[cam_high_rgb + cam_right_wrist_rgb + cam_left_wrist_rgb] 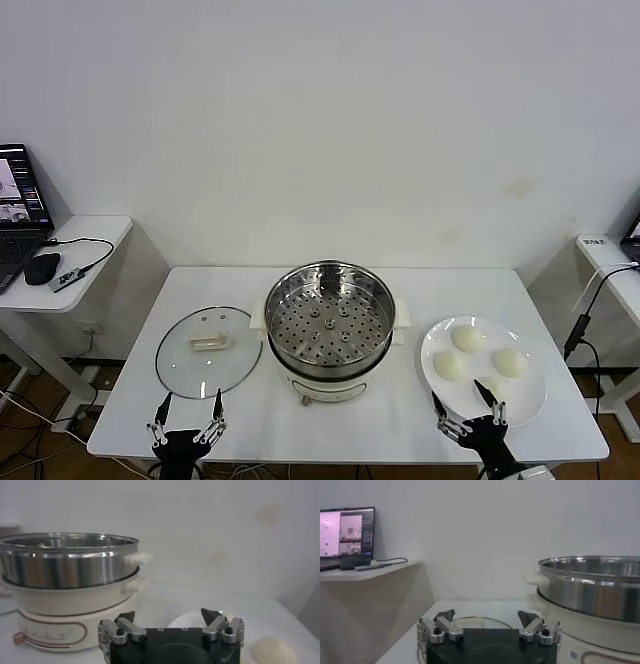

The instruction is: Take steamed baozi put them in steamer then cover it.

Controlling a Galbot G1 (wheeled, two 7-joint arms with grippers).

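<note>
Both grippers, left gripper (187,413) and right gripper (468,407), are hovering spread apart, empty, at the bench (330,425) edge. The right one should be descending squarely over the nearest steamed baozi (449,366) on the white plate (528,402), closing gently before carrying it to the steamer (328,318).

On the counter (330,430), the steamer (329,325) stood at the middle, uncovered. The cover (208,351) lay flat on the counter just to its left, and a plate (527,395) lay to its right, carrying the steamed baozi (468,338), probably four, one partly hidden. The left gripper (188,406) hung at the near edge before the cover, the right gripper (468,402) before the plate. A side table with a laptop (20,210) stood far left.
</note>
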